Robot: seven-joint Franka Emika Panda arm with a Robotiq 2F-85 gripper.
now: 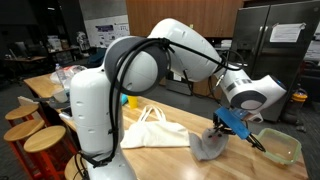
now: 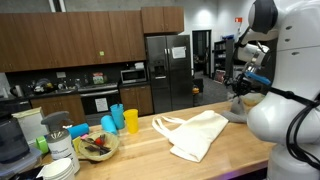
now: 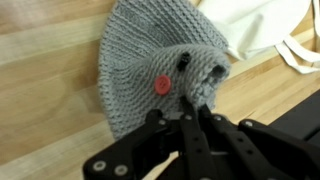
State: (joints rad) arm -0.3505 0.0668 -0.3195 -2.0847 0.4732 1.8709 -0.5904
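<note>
A grey knitted hat with a red button lies on the wooden table. In the wrist view my gripper has its fingers together, pinching a raised fold of the hat near the button. In both exterior views the gripper points down at the hat, lifting part of it while the rest rests on the table. A cream cloth tote bag lies flat beside the hat, and its edge shows in the wrist view.
A clear plastic container stands on the table near the hat. In an exterior view, blue and yellow cups, a bowl of items and stacked dishes sit at the table's other end. Wooden stools stand beside the robot base.
</note>
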